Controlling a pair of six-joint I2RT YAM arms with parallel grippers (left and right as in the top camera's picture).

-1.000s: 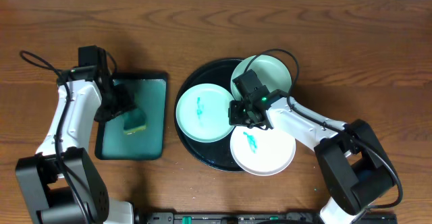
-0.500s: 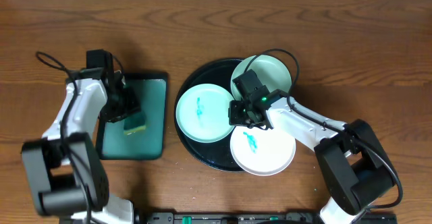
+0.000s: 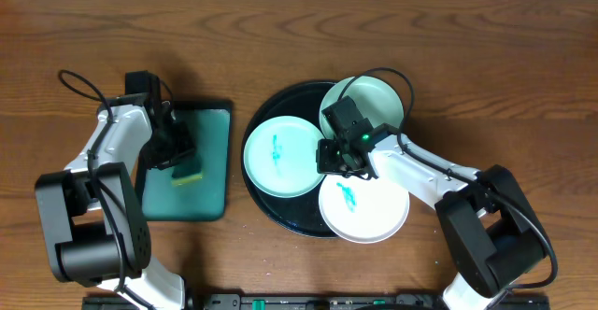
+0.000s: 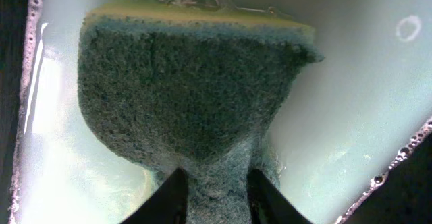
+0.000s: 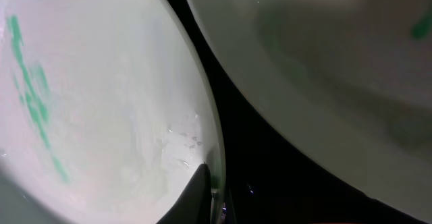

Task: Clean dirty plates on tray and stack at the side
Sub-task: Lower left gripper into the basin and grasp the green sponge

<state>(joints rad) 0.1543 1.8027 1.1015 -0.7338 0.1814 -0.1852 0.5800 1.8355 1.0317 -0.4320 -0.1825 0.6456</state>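
Caught at the sponge pick-up step, with no plate wiped yet, judging by the smears. Found the left pincer (image 4: 214,187) squeezed onto the far end of the sponge (image 4: 196,96), green scouring face toward the camera, yellow layer at the near edge. Located the sponge in the soapy water of the dark green rectangular tray (image 3: 213,151), just left of the round black tray (image 3: 271,105) on the counter (image 3: 486,49). Found the right pincer (image 3: 332,153) over the middle of the black tray, closed on the thin rim of a smeared plate (image 5: 101,116). Could not tell for certain which one, though probably the mint plate (image 3: 283,156) on that tray's left half. Counted two more there: a white plate (image 3: 366,209) with a teal smear, overhanging the tray's near right rim, and a second mint plate (image 3: 378,105) at its far right. Judged the next move as lifting the wet sponge clear, carrying it across to the black tray and scrubbing the teal mark, with the plate steadied by the right pincer.
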